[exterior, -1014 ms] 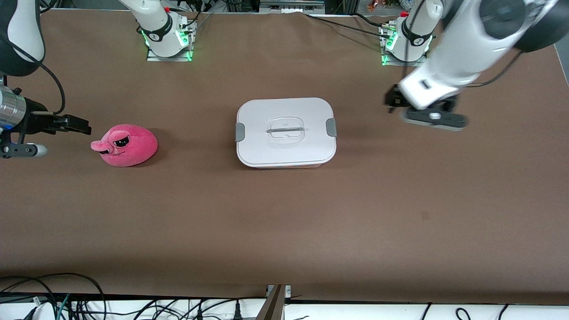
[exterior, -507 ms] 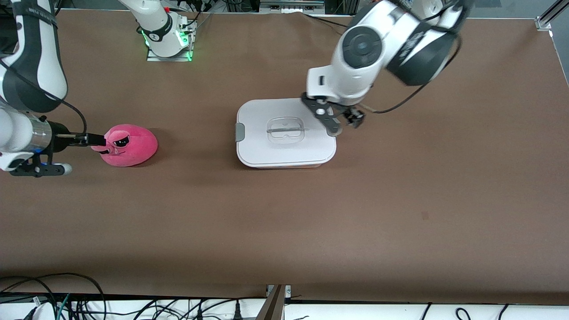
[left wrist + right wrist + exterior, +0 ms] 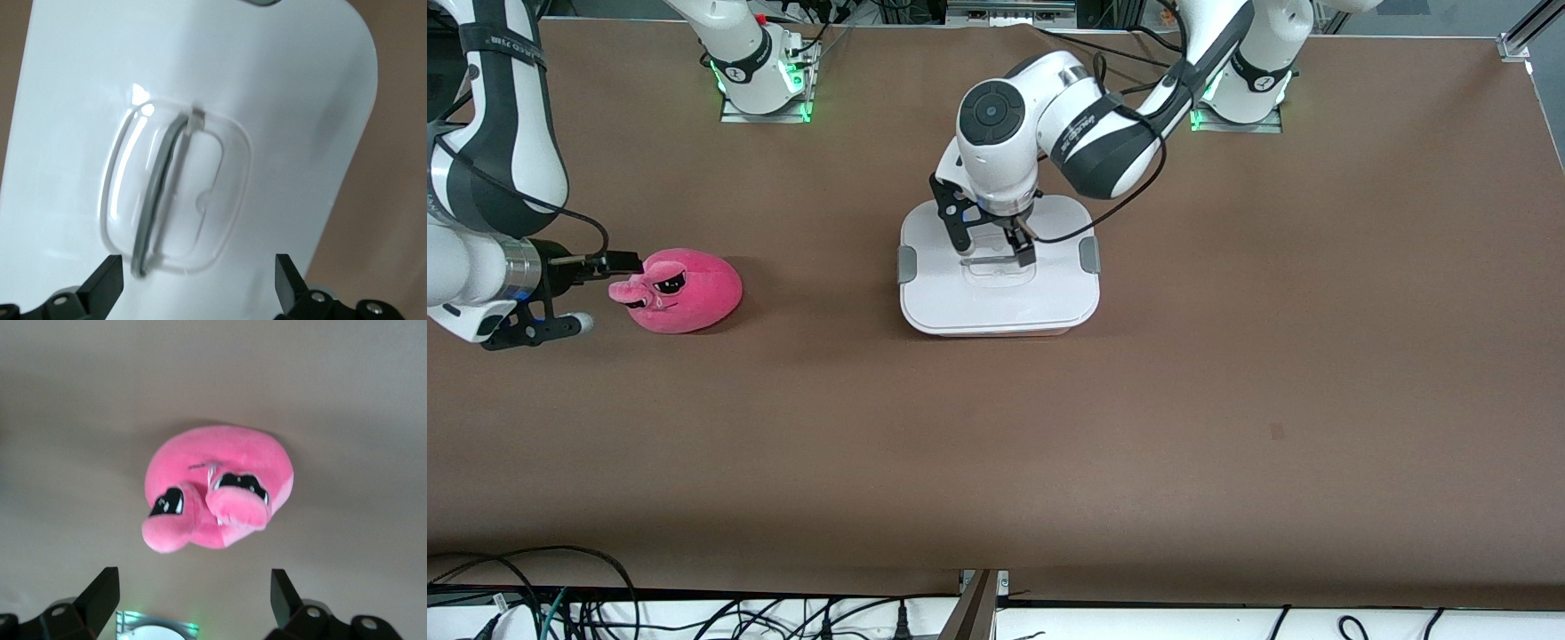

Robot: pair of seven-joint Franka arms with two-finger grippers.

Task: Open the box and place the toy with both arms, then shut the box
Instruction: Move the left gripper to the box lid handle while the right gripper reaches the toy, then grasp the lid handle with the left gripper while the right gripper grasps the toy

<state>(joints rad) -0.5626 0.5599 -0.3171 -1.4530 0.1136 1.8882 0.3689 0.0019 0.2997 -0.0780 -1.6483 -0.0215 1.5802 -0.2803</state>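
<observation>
White plastic forms the flat lid (image 3: 1040, 298) of the box (image 3: 999, 267), which sits shut at the middle of the brown table (image 3: 996, 427) with a grey clip (image 3: 907, 264) at the end toward the right arm and a second grey clip (image 3: 1088, 255) at the end toward the left arm. The left arm reaches in from its base and bends down so that the left gripper (image 3: 987, 244) hangs over the middle of the lid, right above the recessed handle (image 3: 177, 190). In the left wrist view its two black fingertips (image 3: 103, 283) stand wide apart, one on each side of the clear oval recess with the thin grey handle bar running through it, and they grasp nothing; whether they touch the lid cannot be told. The toy (image 3: 682, 291), a hot-pink plush with black sunglasses-like eyes and a small snout, lies on the table toward the right arm's end, well apart from the box. The right gripper (image 3: 618, 264) is high above the toy, pointing down at it. In the right wrist view the toy (image 3: 217, 493) lies ahead of the spread fingertips (image 3: 100, 593), which are wide open and empty, with open air between them and the plush
</observation>
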